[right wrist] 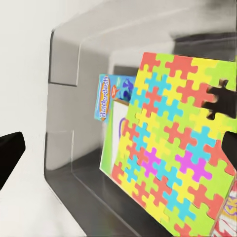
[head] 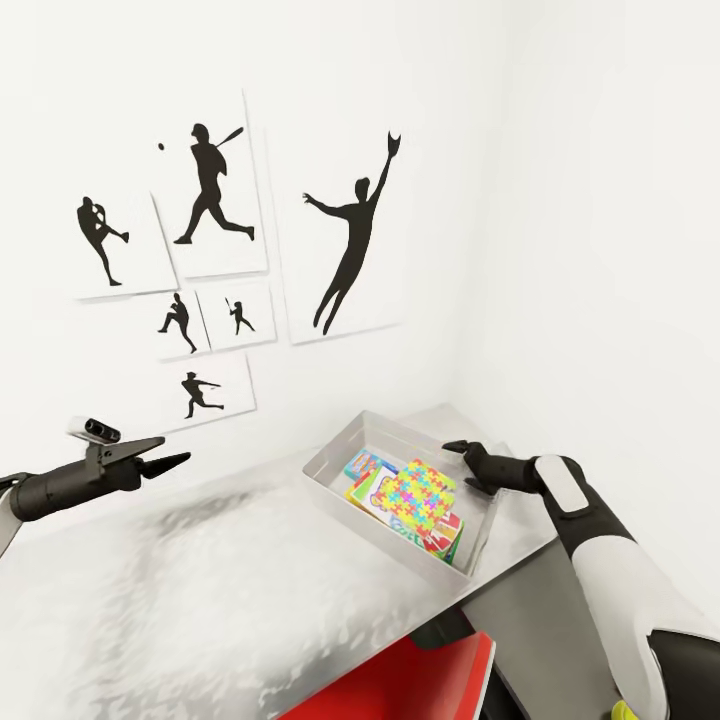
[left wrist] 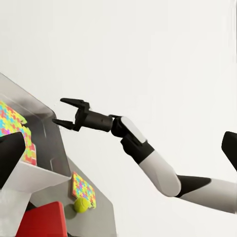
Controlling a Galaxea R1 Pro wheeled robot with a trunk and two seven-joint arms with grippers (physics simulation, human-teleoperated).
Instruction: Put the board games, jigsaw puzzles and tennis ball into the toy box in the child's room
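The right gripper hangs open and empty over the far rim of the toy box, where a puzzle lies atop board games. The left gripper, seemingly open and empty, hovers well apart. A second puzzle and the tennis ball wait on the table; nudged carelessly, that ball would likely roll off.

Left gripper held level, fingers wide apart at the tips. Right gripper extended forward, jaws spread apart, nothing between.
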